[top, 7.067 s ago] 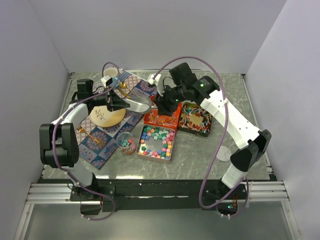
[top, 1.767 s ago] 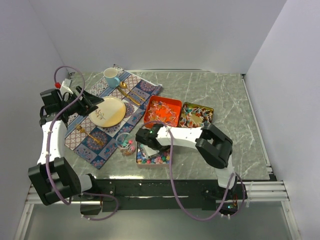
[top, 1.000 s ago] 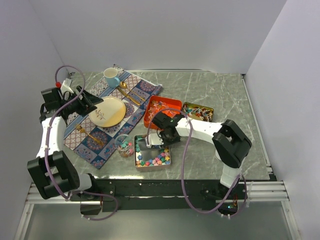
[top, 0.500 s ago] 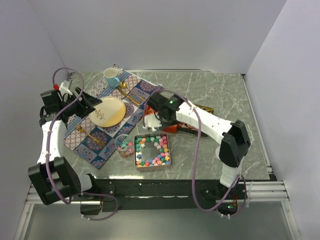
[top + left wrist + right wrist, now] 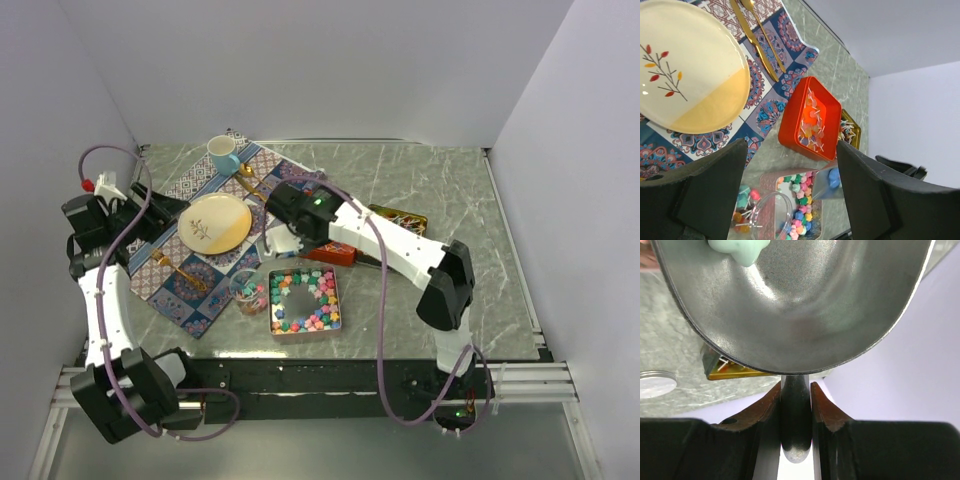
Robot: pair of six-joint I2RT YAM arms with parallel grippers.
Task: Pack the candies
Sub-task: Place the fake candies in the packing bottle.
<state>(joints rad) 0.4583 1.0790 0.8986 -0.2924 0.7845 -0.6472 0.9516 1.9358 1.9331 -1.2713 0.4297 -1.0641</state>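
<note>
Crowding the candies [image 5: 318,316] — clear cup [image 5: 250,290], red tin [image 5: 789,131], scoop [image 5: 800,315] close by

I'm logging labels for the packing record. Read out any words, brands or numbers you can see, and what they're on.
No readable text in any view.
The plate has only a branch drawing.
Wrapper print on the candies in the orange tin: too small to read.
The scoop shows no marking.

your right arm [image 5: 385,243] covers most of the red tin [image 5: 335,254] from above, scoop [image 5: 800,305] bowl and one green candy [image 5: 737,250] cut off at your right wrist view's top edge, plate [image 5: 690,65] clipped at left
</note>
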